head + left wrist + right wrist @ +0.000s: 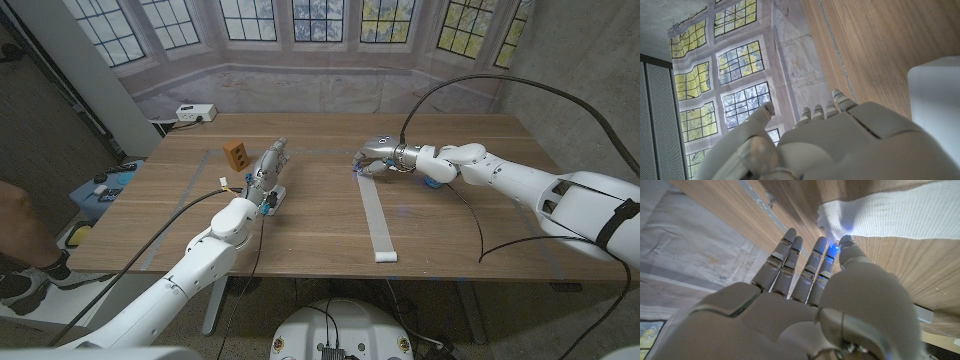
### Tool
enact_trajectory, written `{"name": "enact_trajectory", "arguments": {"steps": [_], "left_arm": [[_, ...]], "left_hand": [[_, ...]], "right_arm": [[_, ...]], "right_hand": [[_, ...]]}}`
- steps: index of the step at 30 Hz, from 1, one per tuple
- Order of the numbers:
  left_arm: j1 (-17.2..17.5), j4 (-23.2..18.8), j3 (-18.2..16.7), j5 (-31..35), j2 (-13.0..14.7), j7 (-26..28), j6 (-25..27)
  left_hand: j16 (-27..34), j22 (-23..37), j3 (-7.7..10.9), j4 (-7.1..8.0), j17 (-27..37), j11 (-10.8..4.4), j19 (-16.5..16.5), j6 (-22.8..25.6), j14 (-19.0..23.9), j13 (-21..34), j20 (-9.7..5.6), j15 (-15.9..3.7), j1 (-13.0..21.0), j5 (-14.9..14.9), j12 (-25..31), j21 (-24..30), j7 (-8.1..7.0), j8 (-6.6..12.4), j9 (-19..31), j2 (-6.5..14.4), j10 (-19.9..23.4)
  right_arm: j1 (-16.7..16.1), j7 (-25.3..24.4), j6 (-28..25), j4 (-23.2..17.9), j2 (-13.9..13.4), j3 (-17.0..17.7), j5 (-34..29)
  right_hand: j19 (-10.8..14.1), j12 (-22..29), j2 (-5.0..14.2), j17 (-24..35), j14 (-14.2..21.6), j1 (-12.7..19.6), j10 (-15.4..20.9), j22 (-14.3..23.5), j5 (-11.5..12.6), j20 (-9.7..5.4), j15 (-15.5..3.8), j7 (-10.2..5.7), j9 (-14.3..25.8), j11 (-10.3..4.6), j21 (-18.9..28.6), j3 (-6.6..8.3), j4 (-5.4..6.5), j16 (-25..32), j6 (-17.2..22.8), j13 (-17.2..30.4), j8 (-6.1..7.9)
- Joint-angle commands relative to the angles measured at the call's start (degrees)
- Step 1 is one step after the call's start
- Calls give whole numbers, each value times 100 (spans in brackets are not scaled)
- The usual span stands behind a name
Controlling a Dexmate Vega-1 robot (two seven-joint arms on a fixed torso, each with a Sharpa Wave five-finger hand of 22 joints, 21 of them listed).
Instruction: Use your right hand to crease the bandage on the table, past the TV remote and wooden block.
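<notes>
1. A wooden worktop point(330, 215) stands before a backdrop printed with paned windows; a white power strip point(196, 113) lies off its far left corner, and a person's leg shows at the 9 o'clock edge of the head view.
2. Counted: one bandage point(378, 215), one wooden block point(237, 153), two robot hands.
3. The bandage is a long white strip lying flat, running from centre-right of the worktop towards 6 o'clock; a small fold or roll marks its near end.
4. The wooden block stands at about 10 o'clock from the worktop's centre, just beside the left hand point(268, 170).
5. Hard to make out: small items beside the left hand, and a blue thing under the right wrist.
6. The right hand point(378, 154) reaches across from 3 o'clock; in the right wrist view its fingertips point(830, 248) touch the bandage's far end, thumb against fingers, seemingly pinching the cloth.
7. The left hand stands with fingers straight and apart, holding nothing.
</notes>
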Motion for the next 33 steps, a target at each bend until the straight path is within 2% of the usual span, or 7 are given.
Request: {"name": "enact_trajectory", "arguments": {"steps": [1,14,16,21,33], "left_arm": [[43,-41,12,9,0,19,10],[-61,35,71,-1,-14,-112,24],[-72,41,80,1,-18,-121,29],[-79,46,95,-7,-22,-140,38],[-36,-10,128,29,-27,-89,61]], "left_hand": [[-12,14,10,-28,17,-12,30,32,19,25,0,24,21,16,-11,-18,12,14,18,-21,18],[-12,14,8,-36,18,-13,31,55,21,26,0,28,22,17,-12,-20,18,20,18,-15,19],[-12,14,9,-39,17,-13,31,69,22,26,5,29,24,17,-13,-20,22,25,18,-15,18],[-12,14,10,-42,18,-8,32,76,24,26,4,29,25,18,-12,-20,23,26,19,-12,21],[-9,15,10,-54,16,-1,46,107,37,26,11,38,33,18,-2,-16,24,31,19,-9,52]], "right_arm": [[45,-166,-2,109,33,-149,19],[21,-357,-48,87,-11,-179,-10],[24,-399,-38,91,-12,-189,-25],[1,-524,-56,74,-27,-193,-55],[-53,-784,-90,165,-28,-241,-93]], "right_hand": [[58,84,15,31,128,117,132,26,-25,-516,-1003,8,10,13,29,-11,9,55,138,37,7],[111,298,59,57,424,284,418,26,-22,-565,-1023,-5,38,25,41,-45,8,106,437,168,42],[129,326,63,57,454,314,445,26,-21,-570,-1025,7,44,78,47,-48,4,104,479,189,50],[162,416,86,79,580,394,545,29,-19,-587,-1030,1,65,92,57,-56,4,125,625,252,85],[271,619,112,150,894,554,805,36,-9,-646,-1042,-11,97,77,93,-81,5,193,890,388,146]]}}
